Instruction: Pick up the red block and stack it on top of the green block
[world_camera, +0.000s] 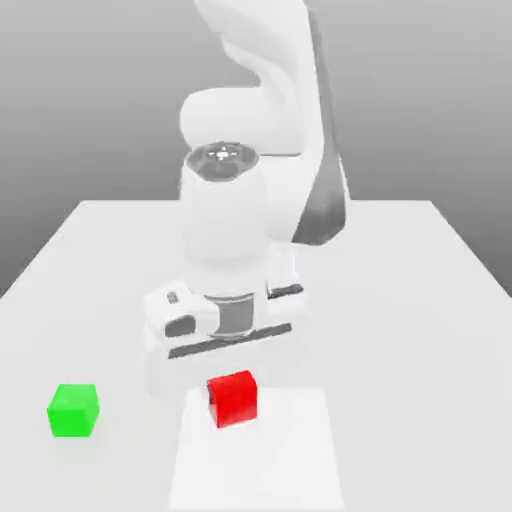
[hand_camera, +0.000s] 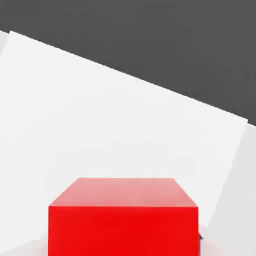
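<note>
Jaws (world_camera: 232, 399) closed on the red block (world_camera: 236, 400): that is how far the task has come, with the grasp made and the stack itself undone. The white counter (world_camera: 400, 350) carries the whole scene, and over it the arm (world_camera: 225, 225) reaches down, its hand (world_camera: 222, 345) low above the red block. Under that hand, on the counter, is a paler square patch (world_camera: 285, 455), and in the exterior view the red block appears over its far edge, towards that view's left.

Next in size come the two blocks. The green block (world_camera: 73, 411) sits on the counter to the exterior view's left, well apart from the red one — its top is bare, so the placing is wholly ahead. The red block looks slightly turned in the exterior view; in the hand view it lies close up, one broad face square to the camera. White on white is hard to read here, so whether the block has cleared the surface I can't say for certain; any lift looks small at most.

What is left, I'd judge, is most of the job: raise the block, carry it across, line it up over the green one, lower it and let go.
</note>
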